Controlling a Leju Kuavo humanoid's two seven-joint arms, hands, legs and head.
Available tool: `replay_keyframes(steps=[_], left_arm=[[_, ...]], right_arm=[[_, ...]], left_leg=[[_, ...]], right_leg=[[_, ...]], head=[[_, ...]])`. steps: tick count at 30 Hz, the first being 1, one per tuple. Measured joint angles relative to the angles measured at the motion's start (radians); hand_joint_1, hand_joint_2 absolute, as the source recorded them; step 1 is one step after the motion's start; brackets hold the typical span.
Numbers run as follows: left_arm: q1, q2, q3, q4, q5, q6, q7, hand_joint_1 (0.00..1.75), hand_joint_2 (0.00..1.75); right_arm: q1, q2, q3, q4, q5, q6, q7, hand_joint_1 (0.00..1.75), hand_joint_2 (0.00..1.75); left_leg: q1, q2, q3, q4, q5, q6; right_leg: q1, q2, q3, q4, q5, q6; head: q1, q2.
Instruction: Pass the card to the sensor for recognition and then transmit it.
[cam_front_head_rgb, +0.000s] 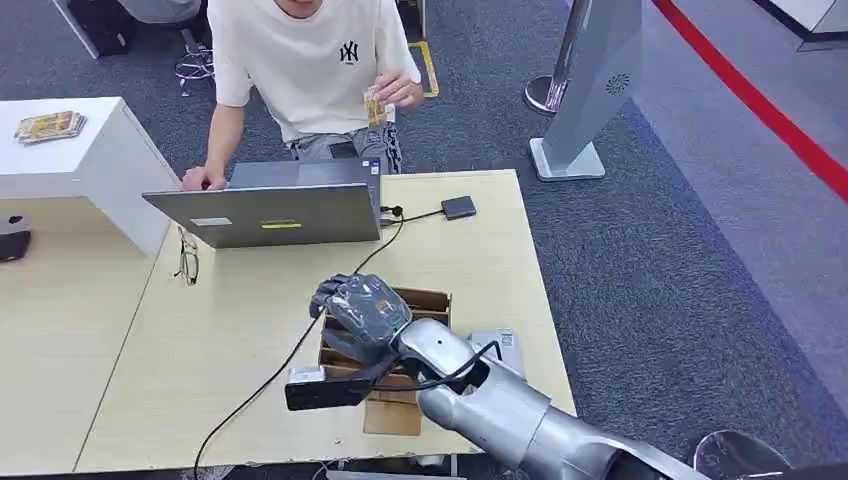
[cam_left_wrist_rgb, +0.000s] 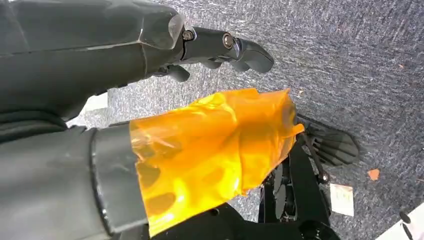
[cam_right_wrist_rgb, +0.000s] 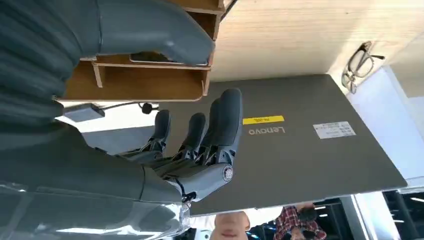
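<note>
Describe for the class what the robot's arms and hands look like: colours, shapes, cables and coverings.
The right arm is rounded silver metal, with a black cable looping past the wrist and a black box-shaped camera mounted there. The right hand is dark grey under clear film, with jointed darker fingers. The left hand is dark grey too, its thumb wrapped in orange translucent tape.

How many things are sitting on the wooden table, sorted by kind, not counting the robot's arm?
Laptops: 1, laptop
Glasses: 1, pair of glasses
Card sensors: 1, small dark sensor
Wooden boxes: 1, wooden compartment box
White devices: 1, white box-like device
Total: 5
</note>
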Motion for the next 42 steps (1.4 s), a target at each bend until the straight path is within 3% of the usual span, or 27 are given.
replay_keyframes(steps=[7,16,42], left_arm=[[0.0,0.0,0.0,0.0,0.004,-0.002,0.002,0.0,0.0],[0.0,0.0,-0.004,0.0,0.01,-0.003,0.006,0.0,0.0],[0.001,-0.002,-0.005,0.0,0.026,-0.021,0.017,0.0,0.0]], right_arm=[[-0.012,0.011,0.0,0.03,0.008,0.005,0.008,0.77,1.75],[-0.025,0.014,0.0,0.059,0.009,0.003,0.007,0.84,1.75],[-0.035,0.016,-0.001,0.113,0.011,0.015,0.007,0.8,1.75]], left_leg=[[0.0,0.0,0.0,0.0,0.0,0.0],[0.0,0.0,0.0,0.0,0.0,0.0],[0.0,0.0,0.0,0.0,0.0,0.0]], right_leg=[[0.0,0.0,0.0,0.0,0.0,0.0],[0.0,0.0,0.0,0.0,0.0,0.0],[0.0,0.0,0.0,0.0,0.0,0.0]], head=[[0.0,0.0],[0.0,0.0],[0.0,0.0]])
